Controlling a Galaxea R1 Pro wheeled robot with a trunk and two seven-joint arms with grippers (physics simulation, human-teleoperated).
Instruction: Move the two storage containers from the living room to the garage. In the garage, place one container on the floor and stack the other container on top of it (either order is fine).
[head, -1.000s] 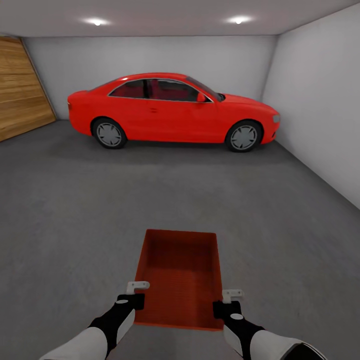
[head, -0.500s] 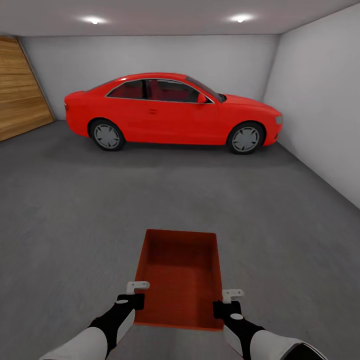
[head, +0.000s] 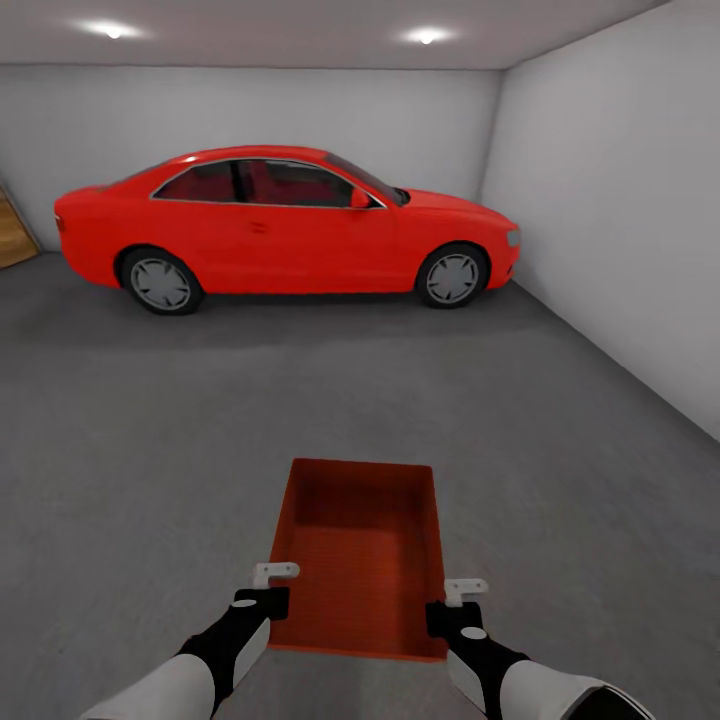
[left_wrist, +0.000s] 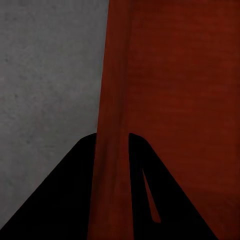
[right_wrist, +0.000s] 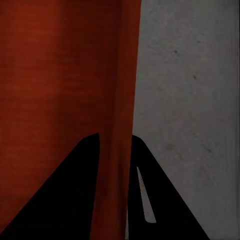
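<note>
I judged the biggest risk to be the red car (head: 285, 225) standing across the far end of the garage: if my base rolled much deeper before I set the load down, I could run out of open floor (head: 150, 420) or bump the white wall (head: 620, 220) beside it. The next risk was the bin (head: 360, 550) itself. I carried it in the air in front of me, over the grey concrete, held by nothing but 2 thin side walls. If 1 grip slid or my arms drew apart, the bin could tilt and drop. I also saw just 1 bin, so the stacking was not yet possible, and a careless placement here could leave a poor base for the other one.

My left pincer (head: 272, 585) was closed onto the bin's left wall, 1 finger inside and 1 outside, as the left wrist view showed with the wall (left_wrist: 112, 150) pinched between the dark fingers. My right pincer (head: 455, 598) gripped the right wall (right_wrist: 120, 150) the same way.

The bin was red-orange, rectangular, open on top and empty, with low flared walls and fine ribs across its bottom.
</note>
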